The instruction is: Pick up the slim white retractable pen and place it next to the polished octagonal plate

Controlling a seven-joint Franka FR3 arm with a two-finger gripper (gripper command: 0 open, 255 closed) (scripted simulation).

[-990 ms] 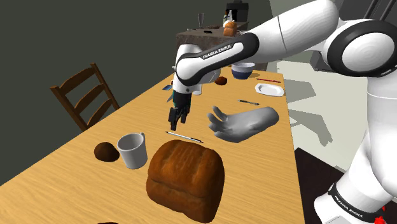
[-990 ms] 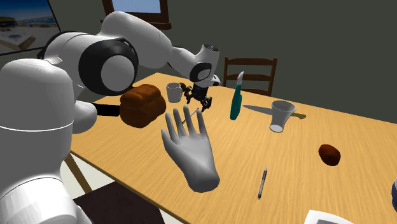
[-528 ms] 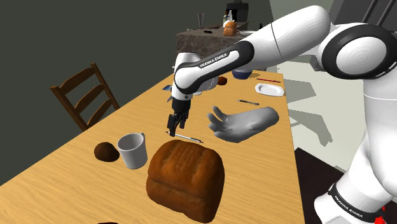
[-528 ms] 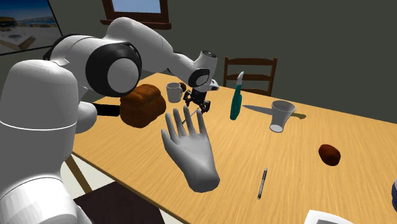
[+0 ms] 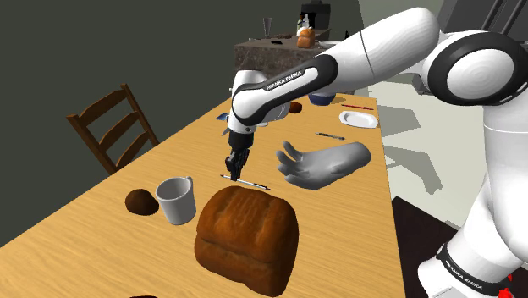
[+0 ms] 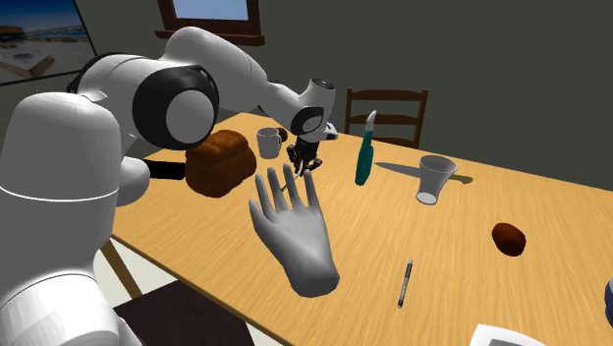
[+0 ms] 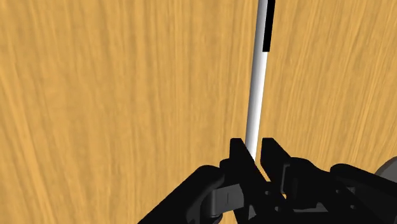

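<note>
Gripper [image 7: 254,154] low over table [image 7: 95,95], fingers closing around white pen [image 7: 256,95] near one end. White mug [image 5: 176,200] upright beside bread loaf [image 5: 247,237], brown lump [image 5: 140,201] alongside.

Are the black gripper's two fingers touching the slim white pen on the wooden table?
Not touching yet. The wrist view shows both fingers on either side of the white pen, with a small gap.

"FRANKA EMIKA" reads on the forearm's dark band [image 5: 288,80] and on the lower joint's band [image 5: 464,271].
</note>
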